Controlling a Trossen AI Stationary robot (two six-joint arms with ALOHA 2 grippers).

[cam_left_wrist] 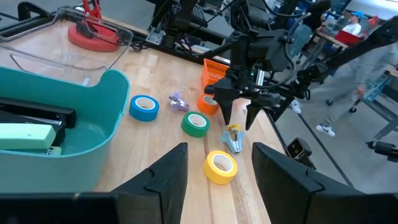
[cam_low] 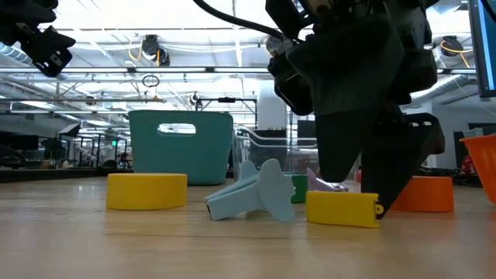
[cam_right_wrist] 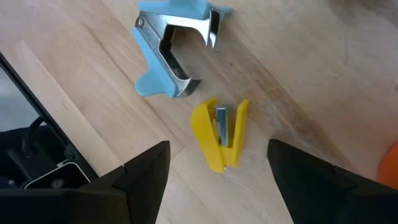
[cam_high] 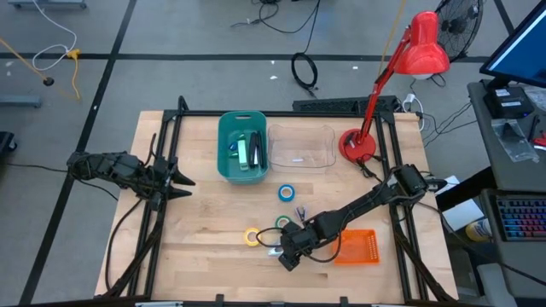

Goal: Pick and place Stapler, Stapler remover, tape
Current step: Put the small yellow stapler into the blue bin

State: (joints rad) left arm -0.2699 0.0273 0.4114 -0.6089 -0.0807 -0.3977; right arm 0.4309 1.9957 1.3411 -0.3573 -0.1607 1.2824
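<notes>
Two dark fingers of the right gripper (cam_right_wrist: 217, 180) stand wide apart and empty directly above the yellow staple remover (cam_right_wrist: 219, 134), which lies flat on the wooden table (cam_high: 205, 247) with its steel claws showing. Just beside the yellow staple remover lies a blue staple remover (cam_right_wrist: 171, 53), on its side and not touching it. Further out from the yellow staple remover come the tape rolls: the orange tape roll nearest, the green tape roll (cam_left_wrist: 196, 124) and the yellow tape roll a little beyond, then a small purple staple remover (cam_left_wrist: 178, 102) and the blue tape roll (cam_left_wrist: 143, 107). Well apart from the yellow staple remover, on the far side of the rolls, stands the teal bin (cam_high: 242, 148), which already holds a stapler (cam_left_wrist: 28, 138), with a clear tray (cam_high: 300, 147) next to it; an orange basket (cam_high: 358, 247) sits on the near side. The left gripper (cam_left_wrist: 214, 171) waits off towards the teal bin, fingers partly spread and holding nothing. The step in hand looks like picking up the yellow staple remover. The next move calls for lowering straight down so the fingers straddle its narrow body, closing across it without nudging the blue staple remover, then carrying it to a container.
</notes>
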